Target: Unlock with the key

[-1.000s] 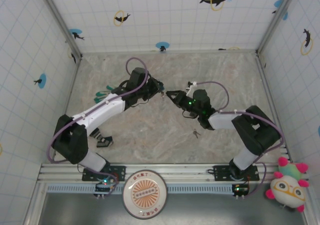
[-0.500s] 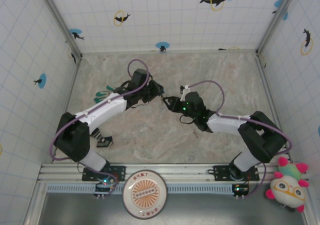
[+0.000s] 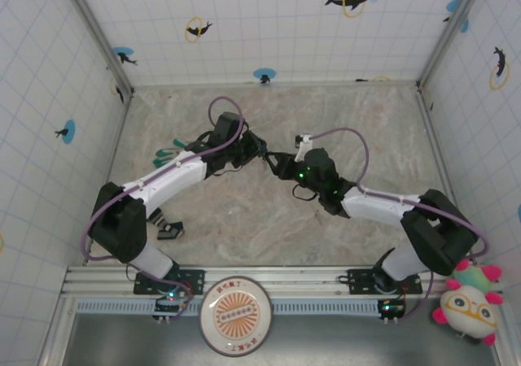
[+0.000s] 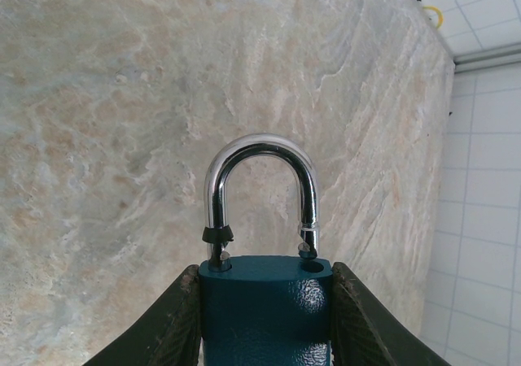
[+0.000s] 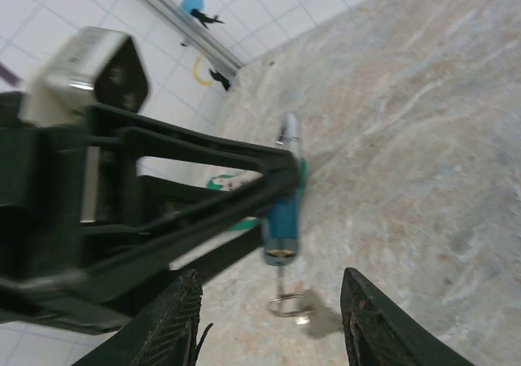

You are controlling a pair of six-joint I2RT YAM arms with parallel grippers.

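The marbled tabletop (image 3: 269,211) lies under the padlock, which hangs clear above its middle. Both my arms reach in to meet there. The left arm (image 3: 163,183) comes in from the padlock's left, stretched long and low. The right arm (image 3: 383,203) comes from its right, elbow bent and wrist turned to face the lock.

My left fingers (image 4: 175,325) are clamped on the flat sides of the blue padlock (image 4: 264,309), with the chrome shackle (image 4: 260,150) pointing away from my wrist. One shackle leg seems to sit just above its hole rather than in it, so I judge the lock may already be sprung. I can't be sure from this angle.

My right fingers (image 5: 183,321) are spread apart with nothing between them. From that wrist I see the padlock edge-on, straight ahead and a little above. The key (image 5: 282,286) sticks out of its bottom end in line with the body's long axis, and a small ring (image 5: 289,305) dangles from the key. The key is near and about centred on the gap between my right fingers, but not touching them. The right arm is the free one and the nearer to the key, so any further turn or pull on it falls to that arm.
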